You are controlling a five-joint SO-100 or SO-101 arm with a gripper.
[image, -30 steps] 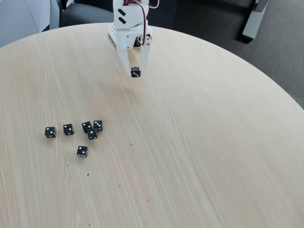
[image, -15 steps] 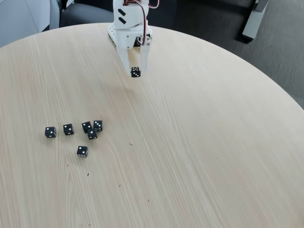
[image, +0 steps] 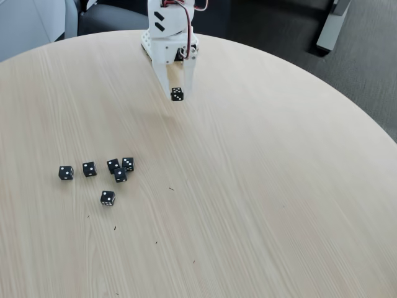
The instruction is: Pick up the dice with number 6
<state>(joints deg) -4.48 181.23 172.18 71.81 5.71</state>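
In the fixed view my white gripper (image: 177, 97) hangs over the far middle of the round table and points down. It is shut on a small black die (image: 177, 94) with white pips, held between the two fingertips above the tabletop. The face turned to the camera shows several pips, too small to count surely, so this looks like the dice with number 6. The arm's white body with black markings rises behind it at the top edge.
Several more black dice lie at the left of the pale wooden table (image: 260, 186): a tight cluster (image: 120, 170), two further left (image: 66, 172) (image: 89, 169) and one nearer the front (image: 107, 198). Dark floor lies beyond the table's far edge.
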